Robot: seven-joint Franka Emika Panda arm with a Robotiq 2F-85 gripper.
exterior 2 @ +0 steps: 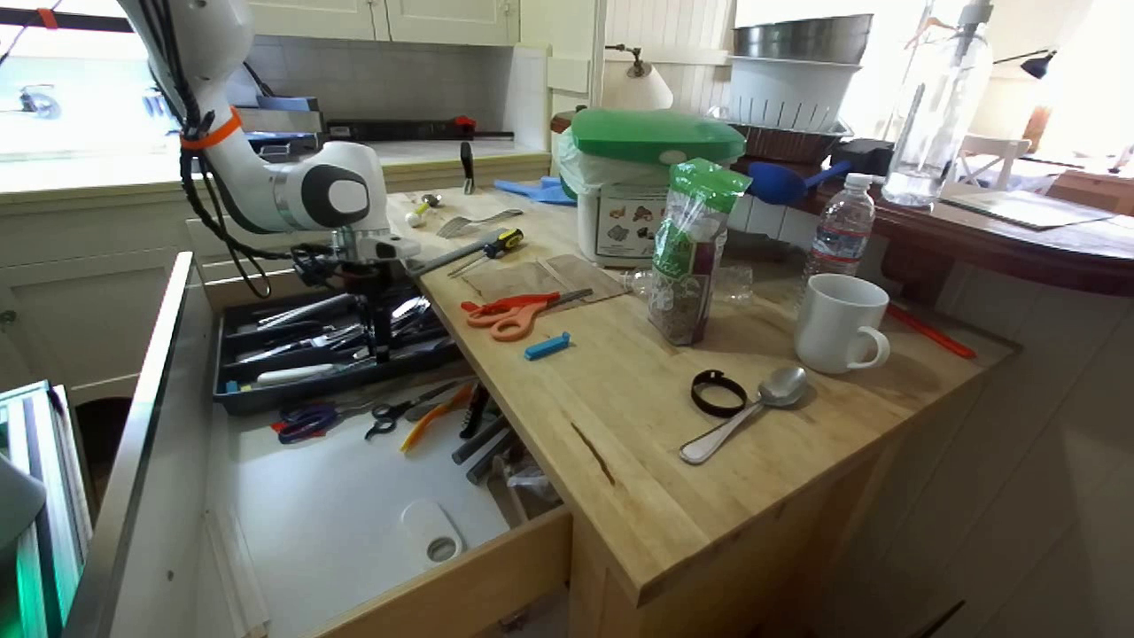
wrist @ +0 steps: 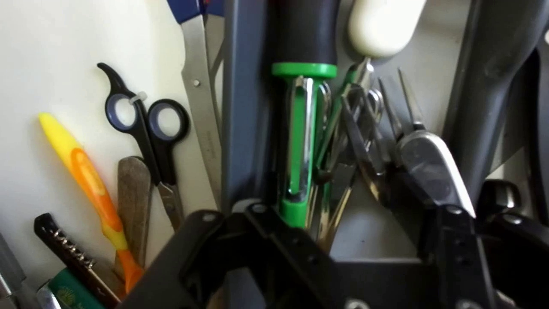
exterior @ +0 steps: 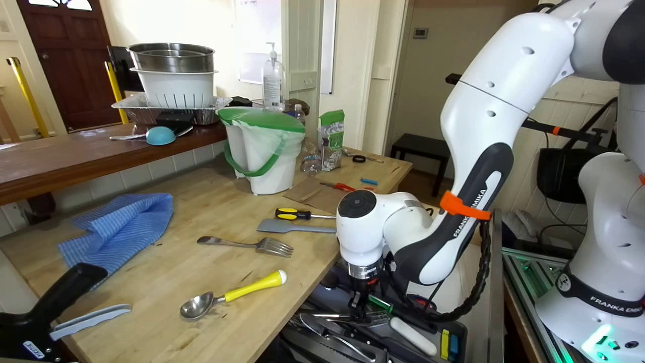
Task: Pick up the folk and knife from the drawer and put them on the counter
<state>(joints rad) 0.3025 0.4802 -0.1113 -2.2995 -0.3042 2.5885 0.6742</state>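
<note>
In an exterior view the fork (exterior: 249,245) lies on the counter (exterior: 166,272) — spatula (exterior: 274,225) behind, spoon (exterior: 237,294) before, cloth (exterior: 123,222) left; bin (exterior: 274,174) farther back; in an exterior view the drawer (exterior 2: 328,523) lies left of the counter, tray (exterior 2: 244,403) at its far end, scissors (exterior 2: 397,411) just before it; the gripper (exterior 2: 381,350) hangs over the tray.

"FRANKA EMIKA" readable on the black arm panel (exterior: 452,242), above and right of the gripper (exterior: 359,313) in an exterior view. Base band (exterior: 599,301), farther right: "FRANKA EM", rest cut at frame edge. Too small to read: white tag (exterior: 34,349) on black-handled tool (exterior: 65,295), well left of gripper; bucket label (exterior 2: 631,226) (icons), bag print (exterior 2: 695,252) and bottle label (exterior 2: 837,244), all right of it.
</note>
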